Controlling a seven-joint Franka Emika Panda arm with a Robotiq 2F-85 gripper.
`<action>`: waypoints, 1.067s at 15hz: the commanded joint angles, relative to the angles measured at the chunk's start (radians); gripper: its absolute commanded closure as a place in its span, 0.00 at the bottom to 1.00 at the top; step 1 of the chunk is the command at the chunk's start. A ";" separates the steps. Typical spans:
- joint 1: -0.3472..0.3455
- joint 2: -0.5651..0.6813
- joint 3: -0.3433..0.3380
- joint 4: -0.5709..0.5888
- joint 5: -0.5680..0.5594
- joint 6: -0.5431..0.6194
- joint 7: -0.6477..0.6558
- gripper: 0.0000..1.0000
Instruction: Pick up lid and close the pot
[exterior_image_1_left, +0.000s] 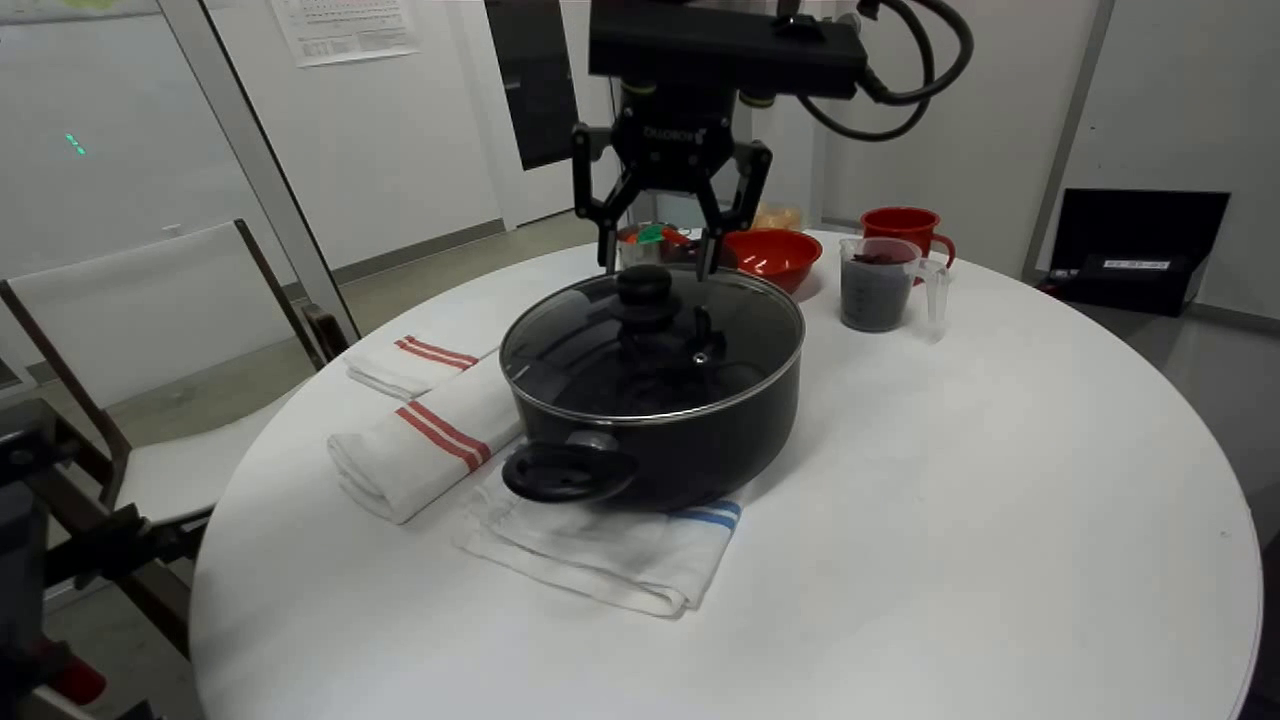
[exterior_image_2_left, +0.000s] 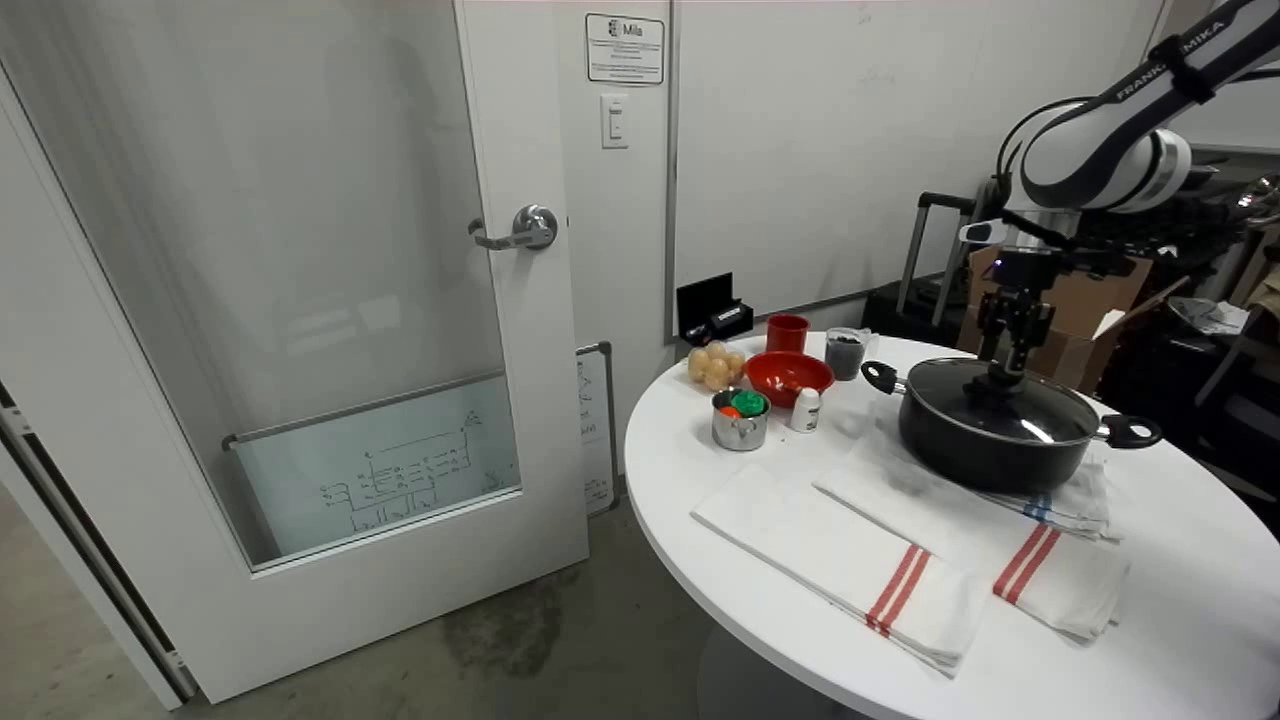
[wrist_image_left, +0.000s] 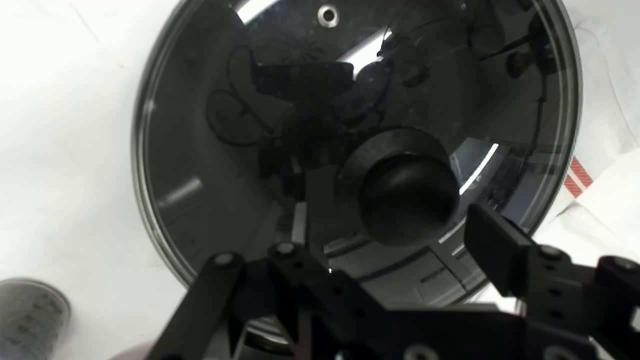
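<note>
Behind the round white bench I see a large whiteboard and a white door with a glass panel. The wide, low, straight-sided black cooking pot stands at least partly on a folded white cloth with blue stripes, beside folded white cloths with red stripes. On its mouth lies the round transparent glass lid with a thin metal rim, level as far as I can make out.

My black two-fingered gripper hangs over the lid's middle, fingers well apart, with nothing gripped that I can see.

What matters now is the lid's small, round black knob. It lies under the gripper, at or just below the fingertips and, as I judge it, between them, but off centre: nearer the finger on the red-striped cloths' side, in the wrist view and in an exterior view alike. Whether that finger touches it, I cannot tell. Lid and knob are round, with no long axis; the pot's short black side handles lie in a line roughly across my fingers' spread.

I judge the pot closed, with only a retreat straight up left; I would first ease towards the red-striped cloths to centre the knob, since drifting the other way could catch it and skew the lid.
</note>
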 joint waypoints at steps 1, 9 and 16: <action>0.005 0.018 -0.004 0.042 0.006 -0.022 0.020 0.00; 0.004 -0.015 0.001 0.014 0.009 -0.013 0.013 0.00; 0.006 -0.123 0.022 -0.096 0.021 0.023 -0.011 0.00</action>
